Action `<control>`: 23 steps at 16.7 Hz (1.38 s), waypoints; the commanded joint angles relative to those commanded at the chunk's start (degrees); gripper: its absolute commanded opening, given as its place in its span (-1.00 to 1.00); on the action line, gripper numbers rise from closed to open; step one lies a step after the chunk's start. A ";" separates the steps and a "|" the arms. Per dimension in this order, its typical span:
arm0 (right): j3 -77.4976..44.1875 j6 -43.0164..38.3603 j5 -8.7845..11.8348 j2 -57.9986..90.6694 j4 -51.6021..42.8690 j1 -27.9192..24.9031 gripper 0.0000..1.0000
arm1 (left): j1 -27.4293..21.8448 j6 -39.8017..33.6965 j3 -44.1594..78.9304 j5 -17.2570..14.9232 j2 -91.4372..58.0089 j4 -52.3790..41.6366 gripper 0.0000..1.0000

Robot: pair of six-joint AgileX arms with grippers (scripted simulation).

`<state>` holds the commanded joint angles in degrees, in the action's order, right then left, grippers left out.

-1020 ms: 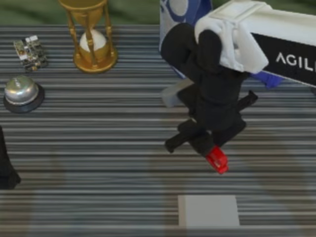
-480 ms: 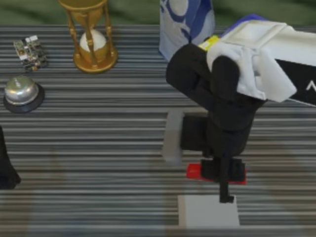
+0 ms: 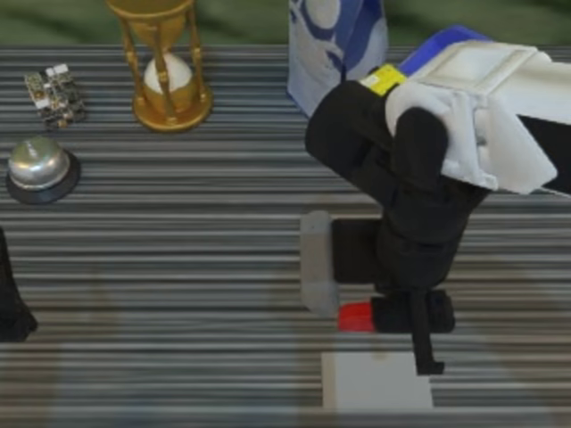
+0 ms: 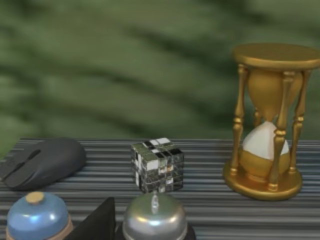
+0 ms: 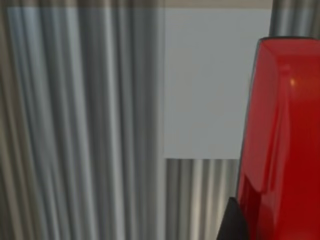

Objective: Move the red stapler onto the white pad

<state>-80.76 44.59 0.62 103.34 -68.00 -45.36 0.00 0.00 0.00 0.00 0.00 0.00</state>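
Overhead, 1 red stapler [image 3: 355,316] in right tool [image 3: 406,314], just short of 1 white pad [image 3: 375,381].

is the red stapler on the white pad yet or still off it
Off it. The red stapler is held by the right gripper, above the striped table, just short of the white pad.

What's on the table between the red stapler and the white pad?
Nothing. In the top view only bare striped table shows between the red stapler, held by the right gripper, and the white pad.
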 joint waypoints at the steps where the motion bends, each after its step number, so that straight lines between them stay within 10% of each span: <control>1: -0.17 -0.16 0.01 0.23 -0.09 0.31 -1.00 | 0.00 0.00 0.00 0.00 0.00 0.00 1.00; 17: 14.48 -0.67 -0.03 7.32 21.81 -0.56 -1.00 | 0.00 0.00 0.00 0.00 0.00 0.00 1.00; 23: 14.48 -0.67 -0.03 7.32 21.81 -0.56 -0.10 | 0.00 0.00 0.00 0.00 0.00 0.00 1.00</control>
<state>-66.29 43.92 0.60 110.66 -46.19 -45.92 0.00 0.00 0.00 0.00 0.00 0.00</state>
